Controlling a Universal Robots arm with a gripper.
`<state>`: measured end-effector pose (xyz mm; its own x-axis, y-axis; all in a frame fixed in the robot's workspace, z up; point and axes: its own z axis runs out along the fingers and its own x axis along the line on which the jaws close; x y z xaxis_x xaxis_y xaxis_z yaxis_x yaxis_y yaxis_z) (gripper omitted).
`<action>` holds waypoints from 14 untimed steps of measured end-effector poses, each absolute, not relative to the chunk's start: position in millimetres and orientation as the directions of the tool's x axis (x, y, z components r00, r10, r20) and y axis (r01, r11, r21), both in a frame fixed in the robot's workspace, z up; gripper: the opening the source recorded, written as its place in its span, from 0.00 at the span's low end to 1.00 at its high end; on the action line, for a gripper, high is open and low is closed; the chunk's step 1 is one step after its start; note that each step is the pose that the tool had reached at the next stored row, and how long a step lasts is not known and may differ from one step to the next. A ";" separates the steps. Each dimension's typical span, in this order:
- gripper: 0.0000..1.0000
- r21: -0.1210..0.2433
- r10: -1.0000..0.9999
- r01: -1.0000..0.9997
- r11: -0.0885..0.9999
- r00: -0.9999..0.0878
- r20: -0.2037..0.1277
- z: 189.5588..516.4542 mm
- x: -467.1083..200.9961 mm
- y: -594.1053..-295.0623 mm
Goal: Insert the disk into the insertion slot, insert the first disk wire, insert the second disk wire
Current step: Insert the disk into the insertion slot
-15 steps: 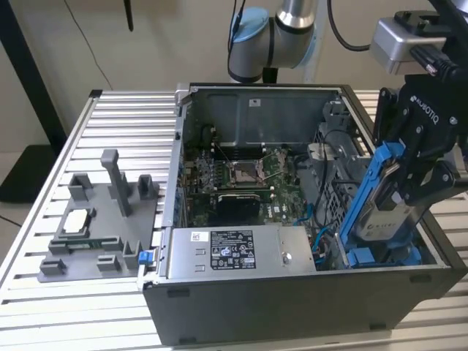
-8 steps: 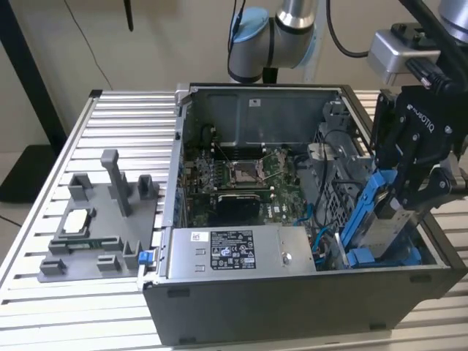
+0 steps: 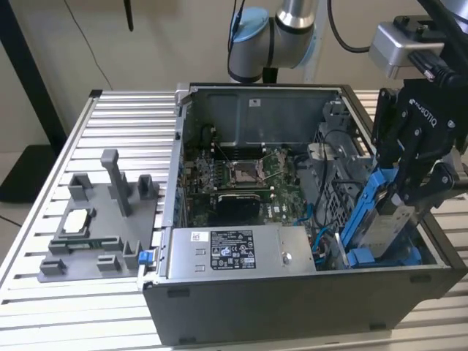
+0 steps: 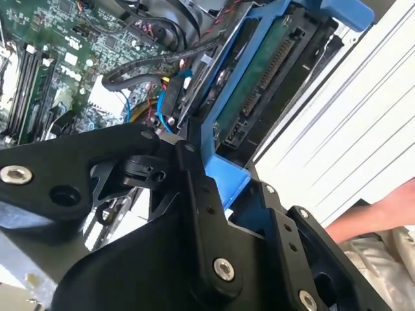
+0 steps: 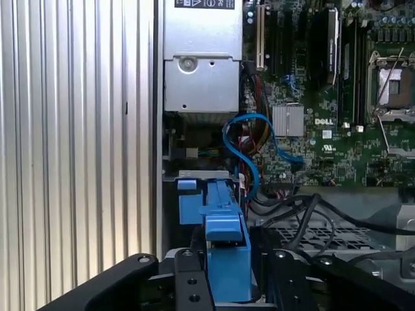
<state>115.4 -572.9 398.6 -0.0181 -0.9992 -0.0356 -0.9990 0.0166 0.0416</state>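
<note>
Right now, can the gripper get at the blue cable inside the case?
Probably not yet: the gripper is shut on the disk, so its jaws are occupied, though nothing covers the blue cable.

Arm (image 3: 281, 29) sits at the top of the exterior view, wrist over at that view's right. Gripper (image 3: 409, 196) points down, slightly canted. Black linkage fingers (image 5: 188, 285) sit clamped either side of the disk (image 3: 386, 228), gripping its blue frame. Disk hangs tilted in the grip.
</note>
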 end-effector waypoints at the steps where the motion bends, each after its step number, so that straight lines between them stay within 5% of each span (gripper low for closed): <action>1: 1.00 0.042 -0.999 -0.999 0.017 -0.018 -0.038 398.4 115.4 -572.9; 7: 1.00 0.042 -0.999 -0.999 0.017 -0.018 -0.039 398.2 115.4 -572.9; 8: 0.00 0.042 -0.999 -0.999 0.017 -0.018 -0.039 398.2 115.4 -572.9; 14: 0.00 0.042 -0.999 -0.999 0.017 -0.019 -0.039 398.0 115.4 -572.9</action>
